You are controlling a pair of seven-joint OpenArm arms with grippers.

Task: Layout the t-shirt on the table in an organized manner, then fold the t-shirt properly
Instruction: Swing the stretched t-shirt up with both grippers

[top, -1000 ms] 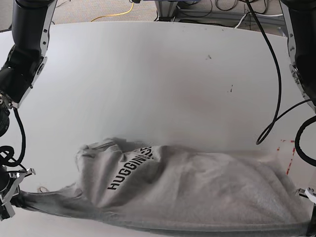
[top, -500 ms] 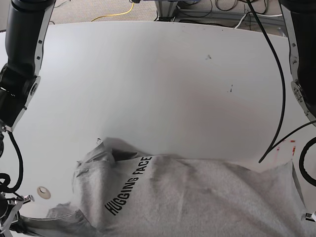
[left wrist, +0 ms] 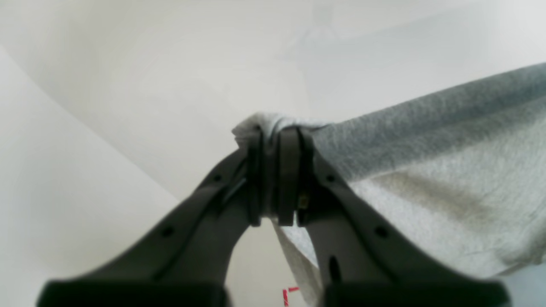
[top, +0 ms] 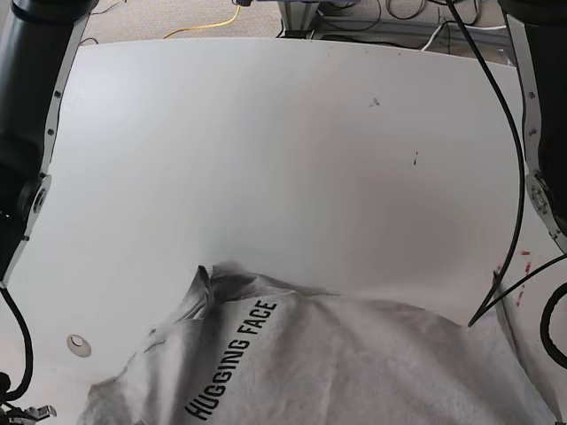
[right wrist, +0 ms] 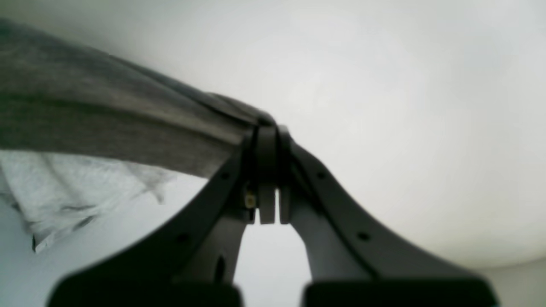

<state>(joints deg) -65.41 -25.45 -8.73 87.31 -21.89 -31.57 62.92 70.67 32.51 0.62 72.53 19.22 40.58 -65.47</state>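
The heather-grey t-shirt (top: 354, 363) hangs stretched across the bottom of the base view, with the black lettering "HUGGING FACE" (top: 232, 359) facing up. Its far edge trails on the white table (top: 266, 159). In the left wrist view my left gripper (left wrist: 275, 136) is shut on a bunched edge of the t-shirt (left wrist: 426, 170), which runs off to the right. In the right wrist view my right gripper (right wrist: 266, 132) is shut on a taut edge of the t-shirt (right wrist: 106, 128), which stretches away to the left. Both grippers are at the bottom edge of the base view.
A round grommet (top: 78, 343) lies on the table at the lower left. Red tape marks (top: 523, 261) sit near the right edge, beside a hanging black cable (top: 496, 292). Two dark specks (top: 375, 102) mark the far table. My arms flank both sides.
The t-shirt has been drawn towards the near edge and lifted. Its far edge slid back, uncovering the grommet. Both grippers have moved to the bottom edge of the base view.
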